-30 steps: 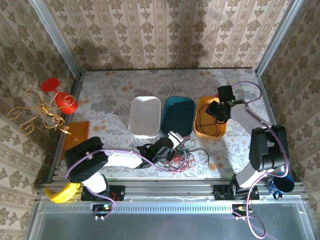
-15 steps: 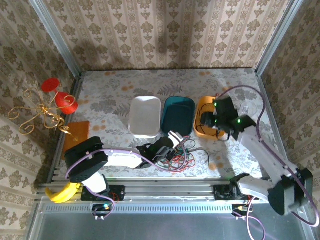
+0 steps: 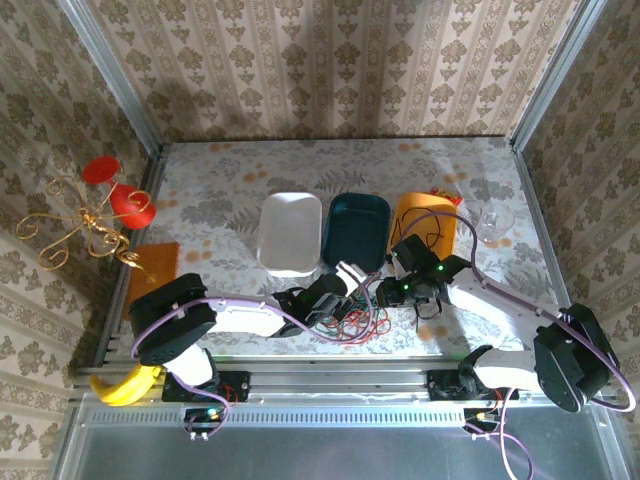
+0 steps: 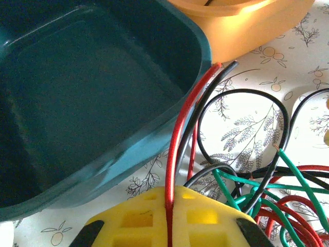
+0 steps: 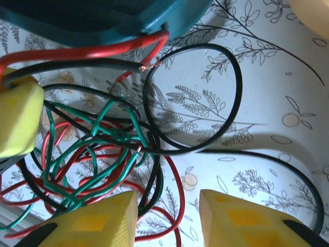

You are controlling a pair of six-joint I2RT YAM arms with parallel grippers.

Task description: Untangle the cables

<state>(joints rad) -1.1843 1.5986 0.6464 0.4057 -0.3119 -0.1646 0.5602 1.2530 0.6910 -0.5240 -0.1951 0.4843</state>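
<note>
Separation step in hand, judged from the lie of things: two strands are secured and the counter-hold is not yet made.

Left side. My left arm [image 3: 240, 317] lies low along the near edge of the table [image 3: 220, 190], forearm pointing right. My left gripper [image 4: 168, 208] is clamped on a red and a black cable [image 4: 177, 139], which run out between the yellow pads toward the rim of the teal tray [image 4: 154, 139].

Centre. The cables [image 3: 362, 318] sit in one heap on the table, just in front of the teal tray and between my two grippers. Red and green strands are closely interlaced. A black loop [image 5: 193, 98] lies looser at the heap's right margin.

Right side. My right arm [image 3: 500, 300] reaches in from the right with the wrist pitched down at the heap. My right gripper [image 5: 167, 218] stands part open over the heap's right edge. A red and a black strand pass between the pads, and nothing is gripped. Behind it, the orange tray [image 3: 420, 212] appears to hold a dark strand.

Next move, in my assessment: close the right gripper on a strand other than the held red and black ones, preferably the loose black, and draw it rightward while the left anchors. Pull slowly, or the whole heap may drag.
</note>
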